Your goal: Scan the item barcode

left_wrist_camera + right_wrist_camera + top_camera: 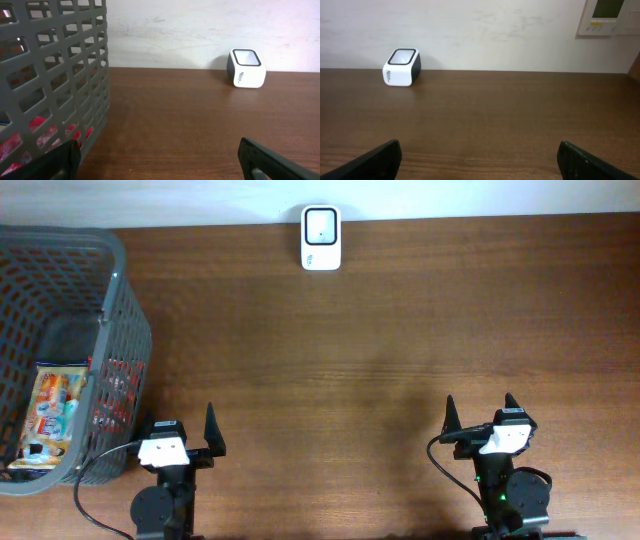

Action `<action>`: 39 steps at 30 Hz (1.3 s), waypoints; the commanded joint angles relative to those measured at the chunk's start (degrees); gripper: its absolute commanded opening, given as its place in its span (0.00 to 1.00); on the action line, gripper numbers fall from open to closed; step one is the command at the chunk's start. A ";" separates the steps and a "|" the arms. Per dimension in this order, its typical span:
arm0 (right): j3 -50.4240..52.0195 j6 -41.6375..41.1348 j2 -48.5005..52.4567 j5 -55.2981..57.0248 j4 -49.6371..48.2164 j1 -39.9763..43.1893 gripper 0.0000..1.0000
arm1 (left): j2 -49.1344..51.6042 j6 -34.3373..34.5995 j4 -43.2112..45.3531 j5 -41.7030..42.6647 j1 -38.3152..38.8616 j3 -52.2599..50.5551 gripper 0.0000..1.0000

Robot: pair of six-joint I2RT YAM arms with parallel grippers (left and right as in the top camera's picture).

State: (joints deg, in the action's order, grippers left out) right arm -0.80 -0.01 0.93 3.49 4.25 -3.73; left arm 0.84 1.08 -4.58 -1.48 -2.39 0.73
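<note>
Both tools open, item in the basket

On my left, the grey basket (128,340) holds the snack packet (52,415), its print unreadable. The left tool (180,430) gapes empty beside it. The white scanner (321,238) stands at the worktop's (380,360) far edge, side logo illegible. The right tool (480,414) gapes empty.

A grey mesh basket (55,75) fills the left side, standing on the brown tabletop (175,120). Through its lower holes show red patches (42,134), possibly wrappers, though the mesh hides their shape. A white scanner (246,68) sits far right, near the pale wall (200,30). The end effector (159,155) is spread wide, one finger just beside the basket, nothing between.
</note>
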 commanded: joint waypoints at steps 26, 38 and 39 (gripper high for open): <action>0.48 -0.22 0.13 -0.09 0.20 0.37 0.99 | 9.68 -3.08 2.95 34.80 -0.28 31.04 0.99; 0.48 -0.22 0.13 -0.09 0.20 0.37 0.99 | 27.69 -2.67 -19.82 26.14 -0.28 53.44 0.99; 0.48 -0.22 0.13 -0.09 0.20 0.37 0.98 | 31.45 -2.93 -25.77 28.55 -0.28 57.37 0.99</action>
State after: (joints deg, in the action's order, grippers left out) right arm -0.82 -0.03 1.19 3.49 4.25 -3.73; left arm 23.31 -1.58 -20.91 29.28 -2.44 48.80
